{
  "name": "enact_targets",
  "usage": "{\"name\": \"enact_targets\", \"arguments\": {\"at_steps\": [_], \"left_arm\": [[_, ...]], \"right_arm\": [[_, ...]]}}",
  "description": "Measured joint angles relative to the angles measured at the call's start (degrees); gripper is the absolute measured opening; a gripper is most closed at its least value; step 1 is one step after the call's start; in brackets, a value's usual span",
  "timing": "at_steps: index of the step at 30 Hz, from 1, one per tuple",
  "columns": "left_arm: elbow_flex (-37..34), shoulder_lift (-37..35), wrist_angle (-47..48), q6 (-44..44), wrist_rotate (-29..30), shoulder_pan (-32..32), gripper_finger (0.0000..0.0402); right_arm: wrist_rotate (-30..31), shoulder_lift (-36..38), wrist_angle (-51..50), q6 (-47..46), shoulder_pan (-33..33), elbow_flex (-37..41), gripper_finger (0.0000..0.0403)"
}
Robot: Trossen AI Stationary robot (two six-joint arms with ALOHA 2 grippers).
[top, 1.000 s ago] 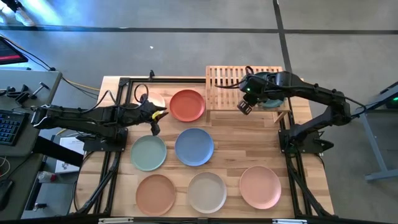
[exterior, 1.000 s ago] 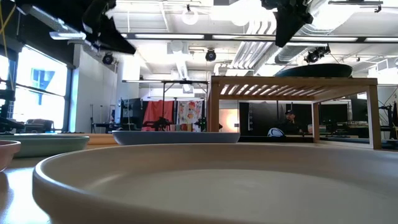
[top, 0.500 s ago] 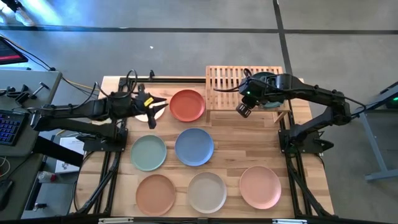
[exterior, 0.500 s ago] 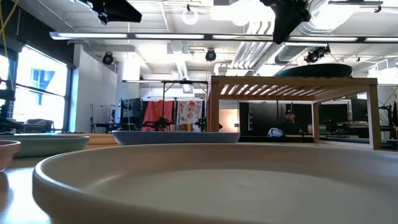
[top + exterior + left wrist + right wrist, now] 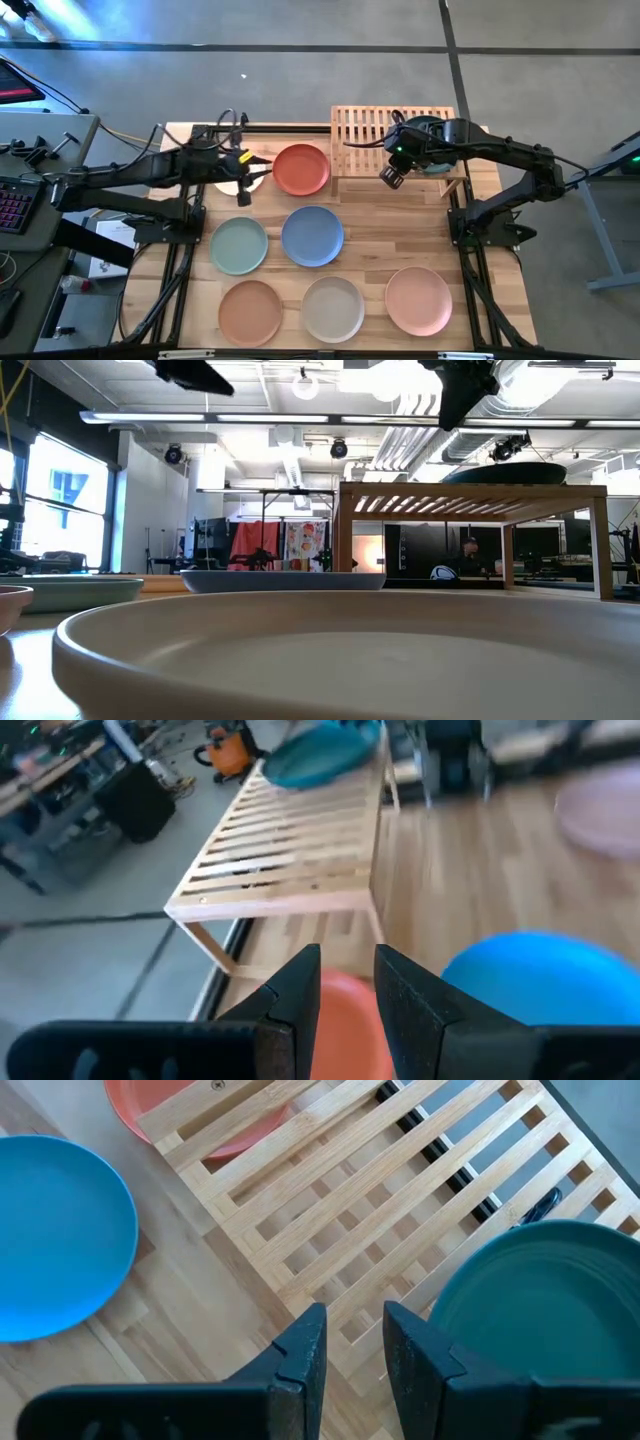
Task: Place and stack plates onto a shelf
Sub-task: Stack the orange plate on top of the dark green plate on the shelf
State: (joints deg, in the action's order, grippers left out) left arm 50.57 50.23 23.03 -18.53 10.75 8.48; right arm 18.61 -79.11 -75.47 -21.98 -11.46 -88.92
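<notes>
My left gripper (image 5: 252, 172) hovers open by a narrow gap over the cream plate (image 5: 230, 180), which it mostly hides, beside the red-orange plate (image 5: 302, 169). My right gripper (image 5: 391, 174), also open by a narrow gap and holding nothing, hangs above the near edge of the shelf (image 5: 365, 130). The dark teal plate (image 5: 530, 1310) lies flat on the shelf's right half, partly under the right arm in the high view. On the tabletop lie the pale green (image 5: 239, 246), blue (image 5: 312, 236), terracotta (image 5: 250, 312), beige (image 5: 333, 309) and pink (image 5: 418, 300) plates.
The shelf's left half (image 5: 330, 1190) carries nothing on its slats. A black frame (image 5: 190, 200) borders the table's left side and the right arm's base (image 5: 490, 225) stands by the right edge. In the low view the beige plate (image 5: 320, 660) fills the foreground.
My left gripper has moved up and slightly toward the table's far edge, staying by the cream plate, and has risen almost out of the low view. The plates have stayed where they were.
</notes>
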Motion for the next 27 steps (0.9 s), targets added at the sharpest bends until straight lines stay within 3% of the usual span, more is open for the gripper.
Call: {"name": "enact_targets", "arguments": {"at_steps": [9, 27], "left_arm": [[-0.1, 12.4, 0.0, -8.6, -0.4, 3.4, 0.0087], [-0.1, 31.9, -0.5, -8.2, -0.4, 5.5, 0.0087]], "right_arm": [[0.0, 0.0, 0.2, 0.0, 0.0, 0.0, 0.0077], [0.2, 0.0, 0.2, 0.0, 0.0, 0.1, 0.0077]]}}
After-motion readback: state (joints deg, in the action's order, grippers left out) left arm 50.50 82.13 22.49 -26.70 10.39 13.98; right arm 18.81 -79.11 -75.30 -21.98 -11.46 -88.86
